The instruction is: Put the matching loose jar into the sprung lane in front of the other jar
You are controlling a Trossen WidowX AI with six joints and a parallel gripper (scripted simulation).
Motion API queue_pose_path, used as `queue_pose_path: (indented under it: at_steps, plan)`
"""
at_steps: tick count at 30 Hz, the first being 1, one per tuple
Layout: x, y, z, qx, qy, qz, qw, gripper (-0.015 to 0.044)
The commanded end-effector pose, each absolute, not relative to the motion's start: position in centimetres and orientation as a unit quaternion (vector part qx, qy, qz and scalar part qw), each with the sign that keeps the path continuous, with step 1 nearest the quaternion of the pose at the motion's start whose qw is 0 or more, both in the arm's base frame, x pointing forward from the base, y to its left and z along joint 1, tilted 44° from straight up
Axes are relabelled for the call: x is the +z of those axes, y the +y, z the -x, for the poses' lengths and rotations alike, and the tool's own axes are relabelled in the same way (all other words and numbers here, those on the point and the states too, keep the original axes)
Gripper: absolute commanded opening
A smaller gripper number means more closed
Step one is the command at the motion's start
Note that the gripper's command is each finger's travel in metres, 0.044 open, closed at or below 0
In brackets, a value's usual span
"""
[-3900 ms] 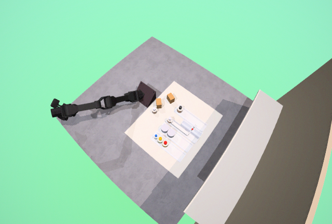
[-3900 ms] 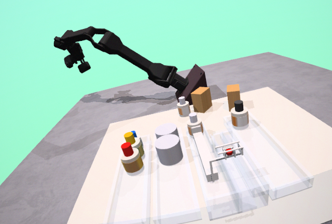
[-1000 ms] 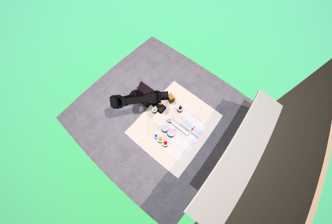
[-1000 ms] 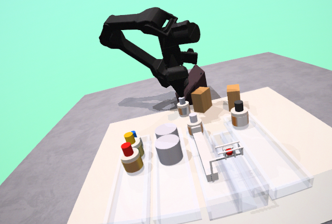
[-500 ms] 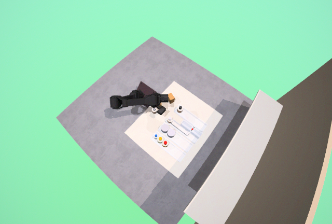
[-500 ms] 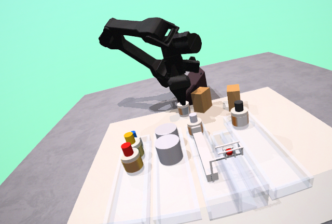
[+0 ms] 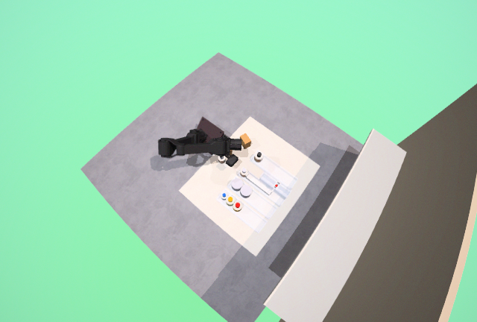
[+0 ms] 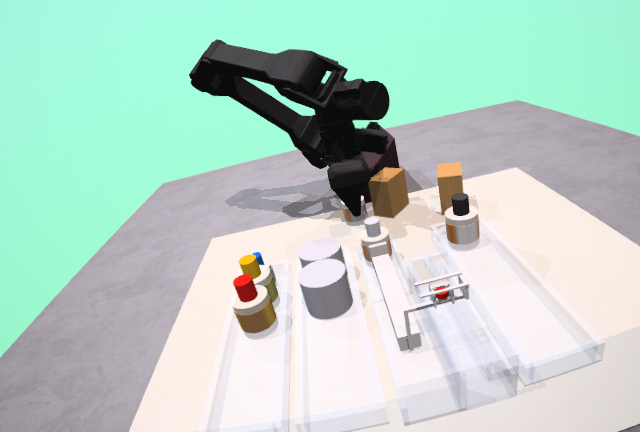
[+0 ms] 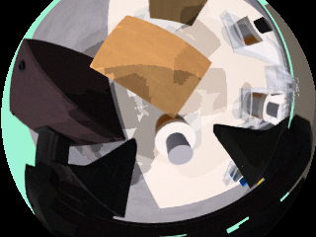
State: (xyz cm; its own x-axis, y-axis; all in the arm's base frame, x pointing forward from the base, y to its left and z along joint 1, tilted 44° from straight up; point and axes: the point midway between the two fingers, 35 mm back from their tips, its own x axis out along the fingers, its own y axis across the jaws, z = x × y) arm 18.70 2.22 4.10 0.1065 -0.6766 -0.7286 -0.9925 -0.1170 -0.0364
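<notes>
I see the hand spread wide and gripping nothing, its two dark fingers straddling the loose jar, which shows dead centre in my wrist view with its pale grey cap facing up. That jar stands on the cream mat on the tabletop, with a tan block just beside it at about twelve o'clock in the wrist view. In the exterior view the matching grey-capped jar sits in the sprung lane, at the near side of the loose one.
</notes>
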Motion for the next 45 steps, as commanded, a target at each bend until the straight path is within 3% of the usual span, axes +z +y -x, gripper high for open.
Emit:
queue_pose_path:
  at_steps: [1,2,12,18,23,45]
  plan:
    - [3.6,1.6,-18.6,0.285,0.605,0.692,0.271,0.0440]
    - [3.6,1.6,-18.6,0.285,0.605,0.692,0.271,0.0440]
    - [3.6,1.6,-18.6,0.285,0.605,0.692,0.271,0.0177]
    - [3.6,1.6,-18.6,0.285,0.605,0.692,0.271,0.0138]
    - [4.5,2.5,-18.7,0.287,0.605,0.692,0.272,0.0006]
    - [11.9,8.3,-17.4,0.287,0.605,0.691,0.271,0.0000]
